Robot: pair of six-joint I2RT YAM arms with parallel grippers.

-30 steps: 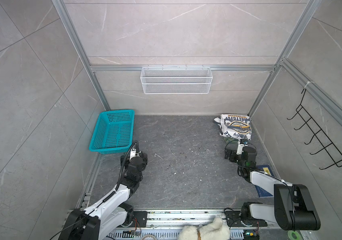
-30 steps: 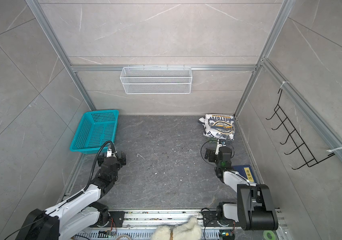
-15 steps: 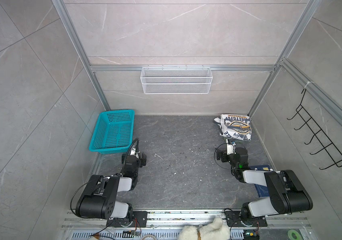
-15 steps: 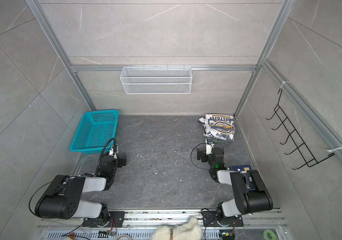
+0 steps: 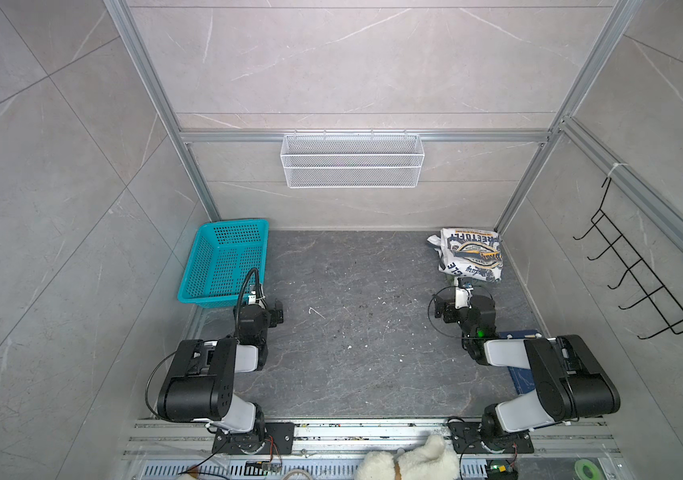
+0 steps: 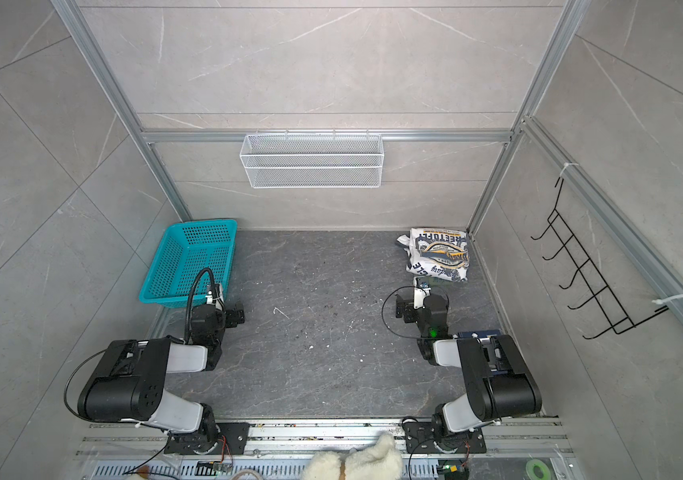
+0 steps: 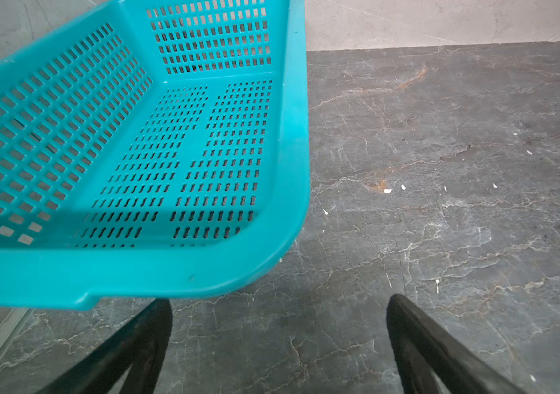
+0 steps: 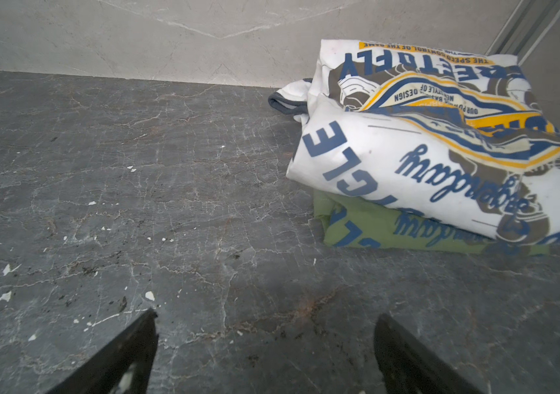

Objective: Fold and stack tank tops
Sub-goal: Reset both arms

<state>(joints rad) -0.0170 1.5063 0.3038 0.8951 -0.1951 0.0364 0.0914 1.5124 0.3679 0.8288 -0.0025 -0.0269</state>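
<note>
Dark grey stone-look tabletop [image 5: 356, 365] filled a grey-tiled booth. Nearest, at the front rail, lay one fluffy white plush toy [image 5: 408, 462]. Two black-and-white arms were folded low: the left arm [image 5: 206, 374], and the right arm [image 5: 556, 374], which lay over one flat dark blue board [image 5: 519, 379]. Beyond them the left jaws stood wide apart, held nothing, and hung above bare tabletop just beside the near corner of one teal perforated plastic basket [image 5: 235, 224]; whether a tip touched its rim could not be told. The right jaws stood equally wide, nothing between them, over bare tabletop and clear of the clothes. Two folded tank tops sat stacked in the far right corner, the white tank top [image 5: 472, 255] lying on the olive green tank top [image 8: 374, 232], both printed in navy. One white wire mesh basket [image 5: 352, 166] hung on the back wall.
</note>
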